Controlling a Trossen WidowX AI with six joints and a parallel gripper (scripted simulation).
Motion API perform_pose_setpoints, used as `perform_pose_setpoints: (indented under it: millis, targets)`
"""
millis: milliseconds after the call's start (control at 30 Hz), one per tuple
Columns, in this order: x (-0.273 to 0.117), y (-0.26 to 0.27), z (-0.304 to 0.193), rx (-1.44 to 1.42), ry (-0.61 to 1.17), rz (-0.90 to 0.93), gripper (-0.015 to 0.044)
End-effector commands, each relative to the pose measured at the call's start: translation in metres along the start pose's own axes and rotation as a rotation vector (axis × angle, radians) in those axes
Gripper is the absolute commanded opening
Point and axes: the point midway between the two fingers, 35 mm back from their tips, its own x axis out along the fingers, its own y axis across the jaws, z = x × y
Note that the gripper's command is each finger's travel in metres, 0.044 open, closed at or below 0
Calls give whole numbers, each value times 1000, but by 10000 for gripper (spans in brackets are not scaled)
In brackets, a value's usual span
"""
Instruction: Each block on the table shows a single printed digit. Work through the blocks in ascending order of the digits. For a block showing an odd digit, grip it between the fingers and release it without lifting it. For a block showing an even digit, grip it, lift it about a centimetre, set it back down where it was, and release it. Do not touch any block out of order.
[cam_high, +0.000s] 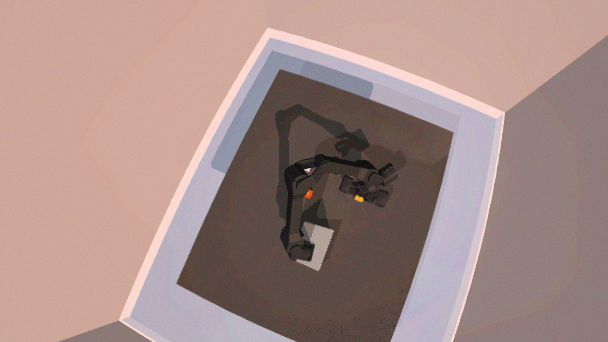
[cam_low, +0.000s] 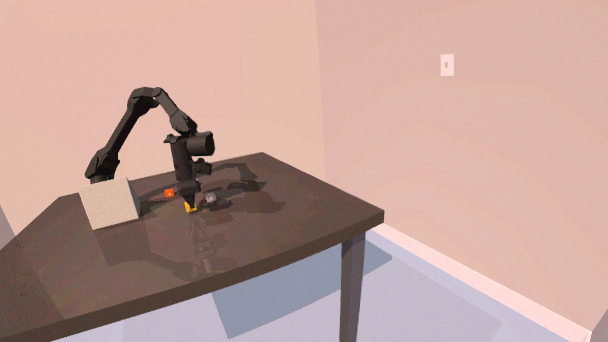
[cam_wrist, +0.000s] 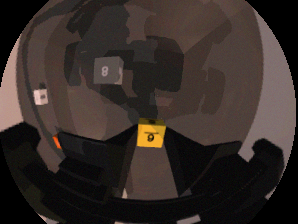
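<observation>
Yellow block (cam_high: 359, 199) (cam_low: 190, 207) (cam_wrist: 151, 135) sits between the fingertips of the tool (cam_high: 358, 196) (cam_low: 190, 204) (cam_wrist: 151, 131), which is partly closed, gripping its sides. Only the wrist view shows its mark, a bar above a 6-or-9 shape, and the 8 on the grey block (cam_low: 211, 197) (cam_wrist: 107, 70) near the tool; the arm covers that block from above. The white block (cam_high: 307, 170) (cam_wrist: 41, 96), farther off, has an unclear digit. Tool parts cut off the orange block (cam_high: 309, 194) (cam_low: 169, 193) (cam_wrist: 57, 142) in the wrist view.
</observation>
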Motion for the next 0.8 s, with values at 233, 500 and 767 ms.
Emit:
perform_pose_setpoints:
  millis: [233, 500, 767]
  targets:
    - [-4, 0, 2, -8, -5, -7, 120]
    - [8, 0, 2, -8, -5, -7, 120]
    - [11, 0, 2, -8, -5, -7, 120]
